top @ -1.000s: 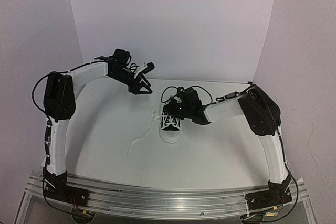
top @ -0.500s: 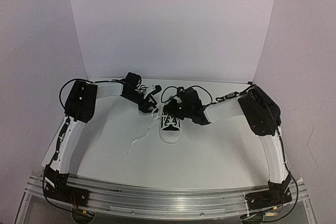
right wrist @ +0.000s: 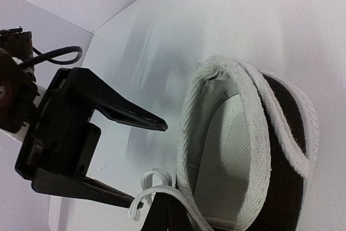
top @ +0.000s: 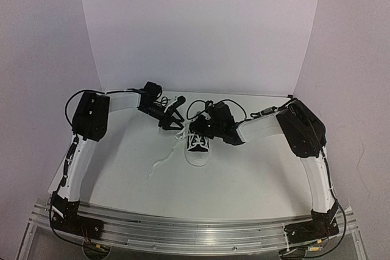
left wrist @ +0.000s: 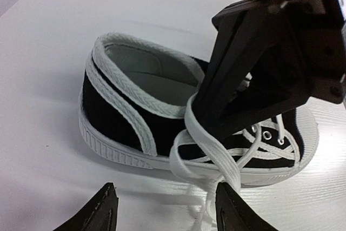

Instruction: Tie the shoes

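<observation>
The small black sneaker [top: 198,148] stands mid-table with its white toe cap toward me. It also shows in the left wrist view [left wrist: 124,117] and the right wrist view [right wrist: 254,150]. My right gripper [top: 197,130] is down at the shoe's left side by the opening. Its fingers [left wrist: 238,85] are together, with a white lace [left wrist: 216,150] looped around the tips [right wrist: 167,212]. My left gripper [top: 173,117] is open just left of the shoe. Its jaws stand wide [left wrist: 168,209] facing the lace loop [right wrist: 154,182], touching nothing.
A loose white lace end [top: 159,162] trails over the table to the left front of the shoe. White backdrop walls [top: 201,28] close the back and sides. The metal base rail [top: 195,229] runs along the near edge.
My left arm has swung down from the back left toward the shoe, and its open gripper now sits close beside the lace loop. The right arm and the shoe have not moved.
</observation>
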`<state>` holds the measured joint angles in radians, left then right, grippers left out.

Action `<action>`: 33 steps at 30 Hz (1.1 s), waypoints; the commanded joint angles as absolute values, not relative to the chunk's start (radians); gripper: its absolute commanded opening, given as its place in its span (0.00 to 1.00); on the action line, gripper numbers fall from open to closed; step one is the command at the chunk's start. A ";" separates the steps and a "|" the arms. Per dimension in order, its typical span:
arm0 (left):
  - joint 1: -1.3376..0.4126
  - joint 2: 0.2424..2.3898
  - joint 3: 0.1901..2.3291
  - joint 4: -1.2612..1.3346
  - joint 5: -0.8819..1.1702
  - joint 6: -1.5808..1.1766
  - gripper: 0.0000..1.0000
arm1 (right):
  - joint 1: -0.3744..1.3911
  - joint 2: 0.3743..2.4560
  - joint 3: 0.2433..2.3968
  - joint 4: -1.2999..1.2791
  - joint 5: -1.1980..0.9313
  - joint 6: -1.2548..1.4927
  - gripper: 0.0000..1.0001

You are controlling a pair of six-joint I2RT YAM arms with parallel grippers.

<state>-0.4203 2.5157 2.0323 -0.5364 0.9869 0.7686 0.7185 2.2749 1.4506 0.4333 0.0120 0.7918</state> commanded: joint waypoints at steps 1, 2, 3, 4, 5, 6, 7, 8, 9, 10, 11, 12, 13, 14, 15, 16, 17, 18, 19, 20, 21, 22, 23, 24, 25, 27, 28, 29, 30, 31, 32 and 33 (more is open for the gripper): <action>-0.419 2.422 2.042 -0.569 1.070 0.776 0.63 | 0.710 2.286 1.461 0.404 0.033 0.754 0.00; -0.423 2.421 2.038 -0.563 1.064 0.772 0.64 | 0.710 2.289 1.465 0.403 0.027 0.748 0.00; -0.430 2.417 2.029 -0.550 1.045 0.770 0.65 | 0.710 2.294 1.470 0.402 0.019 0.744 0.00; -0.438 2.417 2.022 -0.528 1.022 0.769 0.65 | 0.710 2.298 1.477 0.401 0.012 0.742 0.00; -0.448 2.418 2.014 -0.513 0.999 0.766 0.64 | 0.710 2.303 1.482 0.400 0.009 0.741 0.00; -0.455 2.421 2.011 -0.497 0.980 0.760 0.62 | 0.711 2.307 1.487 0.400 0.008 0.740 0.00; -0.458 2.426 2.013 -0.485 0.966 0.752 0.61 | 0.711 2.310 1.490 0.400 0.008 0.741 0.00; -0.460 2.433 2.021 -0.482 0.954 0.744 0.59 | 0.710 2.312 1.494 0.400 0.008 0.739 0.00; -0.460 2.441 2.031 -0.488 0.946 0.747 0.58 | 0.710 2.314 1.495 0.400 0.008 0.738 0.00; -0.460 2.450 2.042 -0.495 0.938 0.750 0.57 | 0.711 2.316 1.496 0.400 0.008 0.738 0.00; -0.460 2.456 2.049 -0.498 0.932 0.752 0.56 | 0.710 2.316 1.495 0.400 0.008 0.737 0.00; -0.456 2.459 2.055 -0.497 0.929 0.749 0.55 | 0.710 2.317 1.493 0.400 0.008 0.738 0.00; -0.449 2.461 2.062 -0.492 0.935 0.729 0.55 | 0.710 2.316 1.491 0.400 0.008 0.738 0.00; -0.438 2.463 2.076 -0.492 0.959 0.713 0.56 | 0.710 2.316 1.489 0.400 0.008 0.738 0.00; -0.427 2.465 2.093 -0.498 0.984 0.702 0.57 | 0.710 2.317 1.488 0.400 0.008 0.739 0.00; -0.420 2.463 2.109 -0.509 1.005 0.703 0.58 | 0.711 2.317 1.487 0.400 0.008 0.739 0.00; -0.417 2.459 2.124 -0.522 1.021 0.713 0.59 | 0.711 2.318 1.485 0.400 0.008 0.740 0.00; -0.417 2.455 2.133 -0.539 1.031 0.728 0.60 | 0.710 2.318 1.484 0.400 0.008 0.740 0.00; -0.416 2.451 2.140 -0.556 1.041 0.745 0.60 | 0.711 2.318 1.483 0.400 0.008 0.740 0.00; -0.415 2.448 2.149 -0.571 1.049 0.760 0.61 | 0.710 2.317 1.482 0.400 0.008 0.739 0.00; -0.413 2.446 2.154 -0.579 1.051 0.767 0.61 | 0.710 2.316 1.481 0.400 0.008 0.737 0.00; -0.409 2.447 2.152 -0.568 1.040 0.762 0.61 | 0.710 2.316 1.481 0.400 0.008 0.737 0.00; -0.404 2.452 2.144 -0.548 1.024 0.742 0.61 | 0.711 2.315 1.481 0.399 0.008 0.736 0.00; -0.398 2.458 2.136 -0.522 1.001 0.729 0.60 | 0.711 2.315 1.482 0.399 0.008 0.734 0.00; -0.396 2.468 2.133 -0.504 0.962 0.729 0.60 | 0.711 2.315 1.483 0.399 0.008 0.733 0.00; -0.394 2.492 2.130 -0.482 0.903 0.732 0.59 | 0.710 2.316 1.485 0.399 0.008 0.731 0.00; -0.394 2.503 2.129 -0.470 0.876 0.732 0.59 | 0.710 2.316 1.486 0.399 0.008 0.730 0.00; -0.394 2.513 2.127 -0.456 0.854 0.731 0.59 | 0.710 2.316 1.486 0.399 0.008 0.729 0.00; -0.395 2.520 2.123 -0.437 0.838 0.727 0.59 | 0.710 2.316 1.486 0.399 0.003 0.729 0.00; -0.397 2.526 2.119 -0.422 0.823 0.722 0.59 | 0.710 2.316 1.486 0.400 -0.007 0.728 0.00; -0.397 2.534 2.120 -0.418 0.817 0.721 0.59 | 0.710 2.317 1.486 0.400 -0.016 0.728 0.00; -0.398 2.543 2.124 -0.421 0.814 0.725 0.60 | 0.710 2.317 1.486 0.400 -0.017 0.727 0.00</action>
